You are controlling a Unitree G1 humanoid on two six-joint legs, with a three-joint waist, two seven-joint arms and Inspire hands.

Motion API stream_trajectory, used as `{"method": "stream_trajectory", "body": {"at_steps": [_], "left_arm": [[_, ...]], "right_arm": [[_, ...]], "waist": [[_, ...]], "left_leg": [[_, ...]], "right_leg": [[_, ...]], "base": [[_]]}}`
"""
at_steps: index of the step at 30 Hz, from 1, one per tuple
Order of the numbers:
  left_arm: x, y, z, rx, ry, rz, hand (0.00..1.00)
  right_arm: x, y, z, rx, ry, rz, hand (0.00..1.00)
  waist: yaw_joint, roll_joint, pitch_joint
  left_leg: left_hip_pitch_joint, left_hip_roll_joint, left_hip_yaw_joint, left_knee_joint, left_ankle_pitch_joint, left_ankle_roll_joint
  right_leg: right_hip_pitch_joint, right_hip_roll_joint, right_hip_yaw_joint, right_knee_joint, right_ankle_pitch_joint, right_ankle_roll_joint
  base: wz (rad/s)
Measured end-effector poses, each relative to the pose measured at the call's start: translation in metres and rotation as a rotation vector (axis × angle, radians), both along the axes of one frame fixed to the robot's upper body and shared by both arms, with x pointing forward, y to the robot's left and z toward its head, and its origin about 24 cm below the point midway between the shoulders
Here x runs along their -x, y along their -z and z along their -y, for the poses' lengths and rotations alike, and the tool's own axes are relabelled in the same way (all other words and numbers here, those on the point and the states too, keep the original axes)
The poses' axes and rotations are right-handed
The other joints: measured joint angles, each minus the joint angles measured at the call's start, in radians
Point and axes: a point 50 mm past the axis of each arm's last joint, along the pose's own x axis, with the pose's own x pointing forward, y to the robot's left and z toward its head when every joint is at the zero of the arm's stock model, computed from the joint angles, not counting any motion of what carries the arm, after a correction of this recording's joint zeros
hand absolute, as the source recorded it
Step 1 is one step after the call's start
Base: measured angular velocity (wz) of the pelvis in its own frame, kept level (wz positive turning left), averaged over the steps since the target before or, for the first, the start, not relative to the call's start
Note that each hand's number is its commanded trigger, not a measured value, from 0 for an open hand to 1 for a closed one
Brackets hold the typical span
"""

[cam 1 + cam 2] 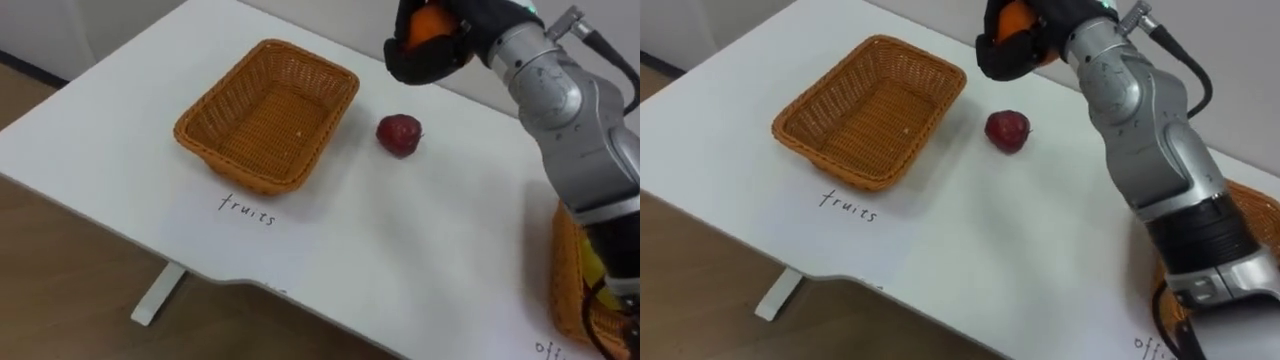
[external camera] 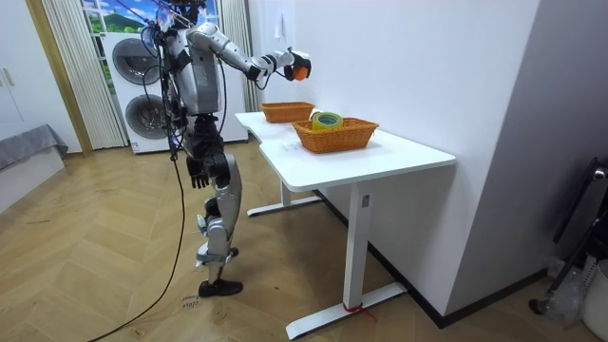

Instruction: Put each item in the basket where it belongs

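A humanoid robot stands at the long edge of a white bench [image 1: 400,230], its right arm stretched out over the surface. The right hand [image 1: 415,62] is raised above the bench's far side, its dark fingers [image 1: 400,50] curled round an orange [image 1: 430,25], which is clear of the surface. Below and slightly nearer the robot, a red apple [image 1: 399,134] rests on the bench just beside the right-hand wall of an empty wicker fruit basket [image 1: 265,120]. A handwritten label [image 1: 247,209] sits on the bench at the basket's near edge. A second wicker basket [image 2: 337,138] stands further along the bench, well apart from the first, at the robot's right; in the room view a yellow-green roll of tape [image 2: 328,121] lies inside it. The left hand [image 2: 198,174] hangs at the robot's side beside its thigh, away from the bench, fingers loose and pointing down, holding nothing.
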Motion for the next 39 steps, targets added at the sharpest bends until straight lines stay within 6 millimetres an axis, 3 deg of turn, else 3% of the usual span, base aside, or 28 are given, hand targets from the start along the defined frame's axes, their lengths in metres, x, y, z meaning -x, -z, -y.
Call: {"method": "stream_trajectory", "body": {"at_steps": [8,15,21,27,39], "left_arm": [[0.007,0.0,-0.001,0.032,-0.001,-0.027,0.0],[0.011,0.001,0.0,0.058,0.0,-0.04,0.0],[0.015,0.0,-0.004,0.045,-0.002,-0.048,0.0],[0.014,-0.002,-0.008,0.006,-0.004,-0.04,0.0],[0.014,-0.003,-0.011,0.017,0.004,-0.045,0.0]], "right_arm": [[-0.001,0.02,-0.015,0.032,-0.048,-0.082,1.0],[-0.006,0.045,-0.013,0.056,-0.035,-0.183,1.0],[-0.006,0.049,-0.018,0.057,-0.045,-0.188,1.0],[-0.006,0.062,-0.027,0.02,-0.063,-0.23,1.0],[-0.012,0.086,-0.019,0.054,-0.013,-0.321,1.0]], "waist": [[0.054,-0.001,0.0029],[0.109,-0.01,0.0076],[0.123,-0.025,0.0092],[0.142,-0.025,0.0102],[0.192,-0.035,0.0143]], "left_leg": [[-0.001,-0.017,-0.053,0.006,0.001,0.001],[-0.004,-0.019,-0.062,0.004,0.001,0.001],[-0.003,-0.019,-0.068,0.006,0.001,0.001],[-0.014,-0.023,-0.077,0.016,0.001,0.001],[-0.077,-0.037,-0.111,0.054,0.003,-0.002]], "right_leg": [[0.024,-0.004,-0.011,-0.002,-0.008,0.012],[0.026,-0.005,-0.018,-0.002,-0.011,0.018],[0.027,-0.004,-0.02,-0.001,-0.011,0.018],[0.024,-0.006,-0.021,0.0,-0.011,0.018],[-0.006,-0.006,-0.058,-0.001,-0.011,0.018]], "base": [[0.21],[0.04],[0.0],[0.06],[0.08]]}}
